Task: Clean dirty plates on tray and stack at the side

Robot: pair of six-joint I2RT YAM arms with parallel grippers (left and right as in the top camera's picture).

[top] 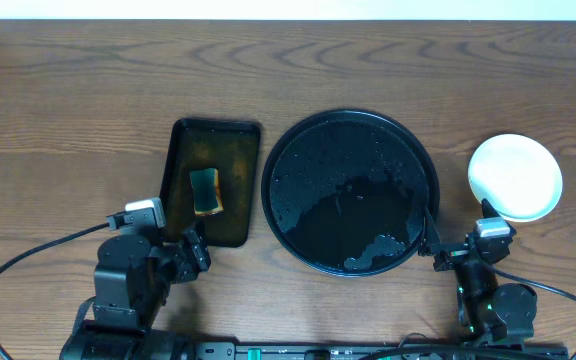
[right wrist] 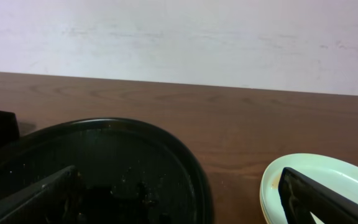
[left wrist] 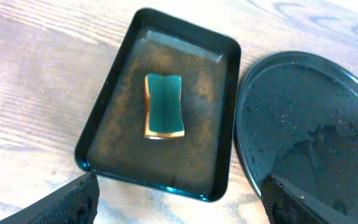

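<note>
With the plates (top: 515, 177) stacked beside the wet tray (top: 351, 192) and the sponge (top: 206, 190) parked in the rectangular tray (top: 243, 180), the left claw (top: 196, 250) and the right claw (top: 436, 250) rest spread and empty, probably finished.

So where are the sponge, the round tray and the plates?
sponge (left wrist: 164, 106): left wrist view, green top.
round tray (top: 313, 170): overhead view, bare inner floor.
plates (top: 515, 177): overhead view, middle of top plate.

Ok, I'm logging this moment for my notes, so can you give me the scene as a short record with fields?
round tray: wet, no plates on it
plates: stacked beside the round tray, on the right arm's side; count unclear
sponge: lying in the rectangular tray
left hand: open, holding nothing
right hand: open, holding nothing
</note>
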